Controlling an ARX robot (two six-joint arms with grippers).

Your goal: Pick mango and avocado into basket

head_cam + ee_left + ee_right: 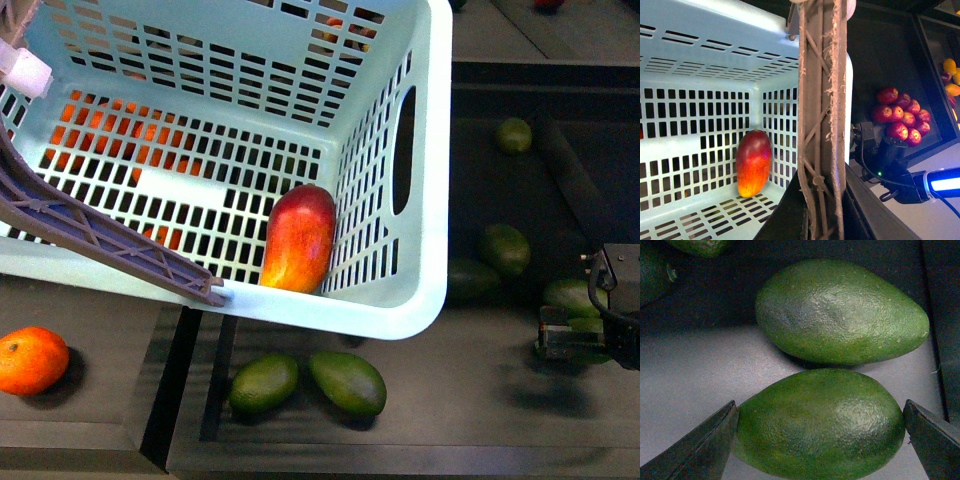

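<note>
Avocado between the right jaws
It lies on the counter, a jaw at each end; gripped or not, I cannot tell

Right pincer: my fingers stand at either end of an avocado. There is no slack, and I cannot tell if they press.
Beside it: a second avocado lies just alongside, leaving barely a gap.
Basket mouth: mostly open; the mango takes the near right corner.
Handle: slants across the mouth's near left, with my left pincer clamped on it.
Way to basket: loose avocados lie between.
</note>
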